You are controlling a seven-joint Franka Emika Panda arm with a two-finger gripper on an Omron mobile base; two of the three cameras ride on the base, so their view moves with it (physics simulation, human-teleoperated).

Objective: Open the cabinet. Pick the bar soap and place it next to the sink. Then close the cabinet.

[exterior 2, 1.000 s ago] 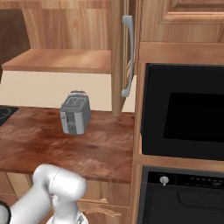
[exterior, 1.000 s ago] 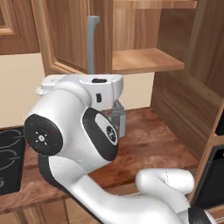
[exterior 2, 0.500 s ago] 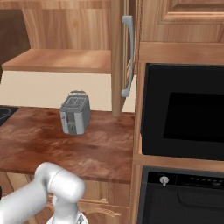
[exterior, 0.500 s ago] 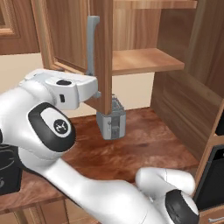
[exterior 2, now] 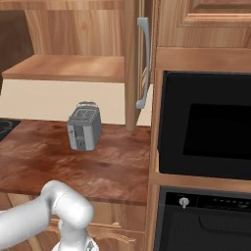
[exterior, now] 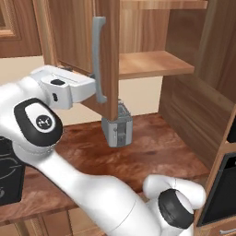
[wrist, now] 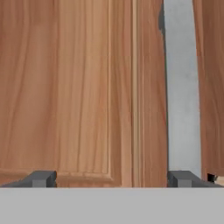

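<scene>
Gripper (wrist: 111, 178) held wide against cabinet (exterior: 83, 41) door beside handle (exterior: 98, 60), positioned for swinging door; toaster (exterior 2: 84, 126) left mid-counter.

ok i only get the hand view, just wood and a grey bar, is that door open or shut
Observer: Open. The left base view shows the cabinet door swung out toward the robot.
Operator: where along the bar am i
Observer: Near its lower end. The hand reaches in beside the bottom of the handle, and the gripper is wide open.
Operator: anything under the door
Observer: A grey toaster stands on the counter, below the door.
</scene>
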